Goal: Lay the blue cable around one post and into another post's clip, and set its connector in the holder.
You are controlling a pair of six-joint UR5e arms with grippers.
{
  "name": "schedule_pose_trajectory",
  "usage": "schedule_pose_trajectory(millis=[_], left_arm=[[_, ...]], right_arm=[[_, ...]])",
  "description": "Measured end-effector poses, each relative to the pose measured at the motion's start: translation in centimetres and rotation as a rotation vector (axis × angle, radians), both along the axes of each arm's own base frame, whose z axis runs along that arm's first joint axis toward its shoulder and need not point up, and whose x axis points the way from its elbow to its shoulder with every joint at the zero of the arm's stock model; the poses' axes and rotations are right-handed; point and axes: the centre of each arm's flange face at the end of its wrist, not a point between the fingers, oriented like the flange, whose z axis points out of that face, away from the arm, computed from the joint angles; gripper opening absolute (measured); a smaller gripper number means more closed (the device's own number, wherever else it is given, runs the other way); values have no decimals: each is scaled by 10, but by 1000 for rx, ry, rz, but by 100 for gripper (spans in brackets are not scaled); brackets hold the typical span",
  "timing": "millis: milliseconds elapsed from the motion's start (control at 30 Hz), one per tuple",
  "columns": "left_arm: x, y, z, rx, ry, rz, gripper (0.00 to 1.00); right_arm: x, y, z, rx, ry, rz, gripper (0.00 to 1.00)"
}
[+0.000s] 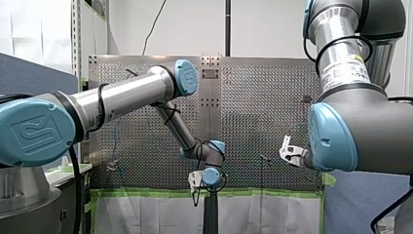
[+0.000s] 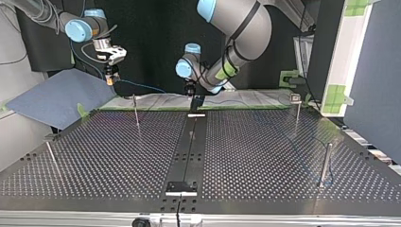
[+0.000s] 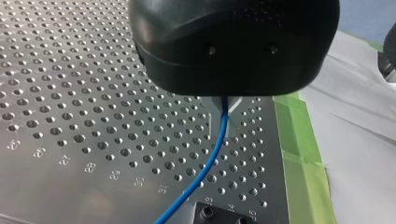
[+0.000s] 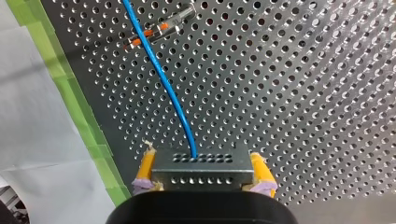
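Works over the perforated table (image 2: 265, 156), both grippers near its edge of green tape (image 4: 70, 100).

Clamps the metal connector (image 4: 201, 173) in my right gripper (image 4: 203, 163), with yellow pads (image 4: 145, 167) pressed against its two short ends. Pinches the blue cable (image 3: 212, 156) in my left gripper (image 3: 224, 108), jaws pressed together on it just under the black body, as far as the left wrist view lets on. Carries the cable's span from one gripper to the other clear of the table, going by the top view. Finds a slim post (image 4: 159, 29) with orange bands ahead of the right gripper, crossing the cable's line; cannot tell whether touching it.

Risks, by judgement:
- Could drag the cable over the post's top rather than round it, if swung too high.
- Could twist the connector askew in the pads, if the left pinch refuses to let cable slide while the arms part.
- Could kink the cable at its exit from the connector under a sharp sideways pull.

Points the connector's perforated face straight ahead of the right gripper, with its long axis lying across, from pad to pad. Sends the cable out of that face's middle, ahead and bending toward the post. Under the left gripper, drops it down and away in a shallow curve.
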Motion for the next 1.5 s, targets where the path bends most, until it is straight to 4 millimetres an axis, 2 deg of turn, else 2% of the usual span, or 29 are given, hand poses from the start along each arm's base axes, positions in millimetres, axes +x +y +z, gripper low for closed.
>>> schedule_pose_trajectory(millis=[333,533,767,900,1500], left_arm=[[-2,1,2,45,-15,34,0],[-9,-10,10,60,-28,17,0],[-23,-32,39,72,-63,-7,0],[-38,-47,53,82,-77,-10,0],[-82,-79,59,98,-78,-50,0]], right_arm=[[0,0,0,4,1,0,0],[-6,-2,0,10,-2,-15,0],[-20,-6,-1,23,-7,-49,0],[-29,-9,-1,29,-11,-69,0],[-78,-24,-1,31,-45,-180,0]])
